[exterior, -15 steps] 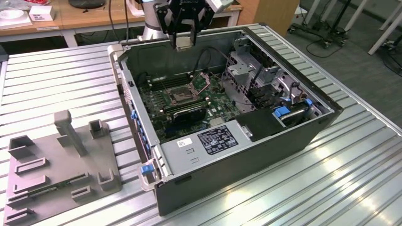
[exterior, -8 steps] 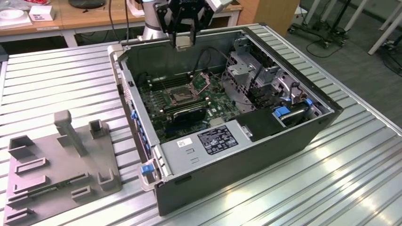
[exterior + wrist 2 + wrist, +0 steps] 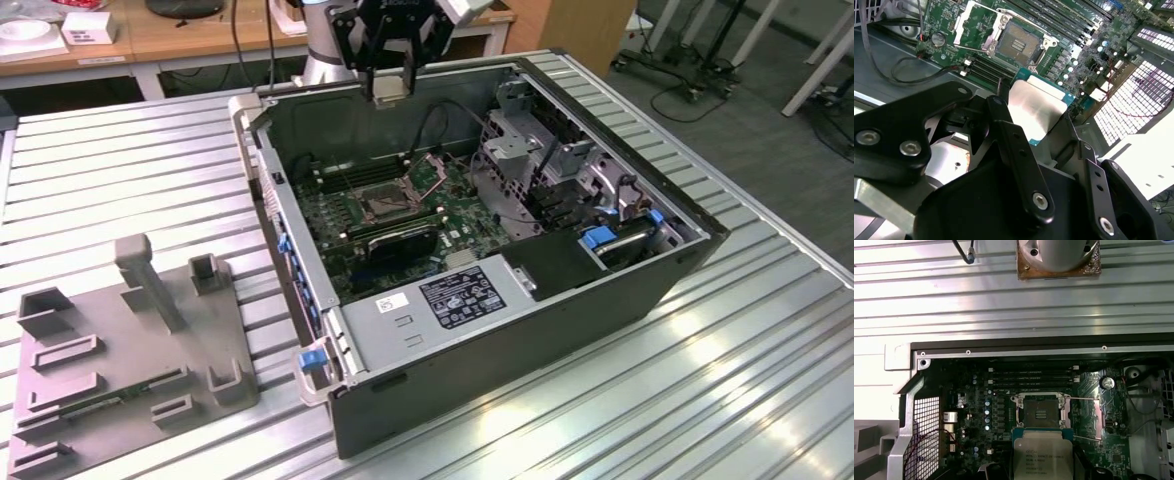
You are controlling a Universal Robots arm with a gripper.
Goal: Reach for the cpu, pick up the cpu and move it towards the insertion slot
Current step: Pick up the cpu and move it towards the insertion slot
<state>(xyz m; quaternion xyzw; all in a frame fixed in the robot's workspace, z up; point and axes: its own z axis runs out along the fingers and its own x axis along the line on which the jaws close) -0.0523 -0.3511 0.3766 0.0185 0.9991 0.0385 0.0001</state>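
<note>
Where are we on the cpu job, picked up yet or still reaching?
Picked up: the gripper is shut on the cpu, which hangs above the open computer case in the exterior view. In hand: the carry. In the first wrist view the cpu sits just short of the insertion slot, not over it. Left: closing that gap; the slot is open and bare in both wrist views.

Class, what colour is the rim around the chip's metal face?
Blue-green, clearest in the second wrist view on the chip.
</note>
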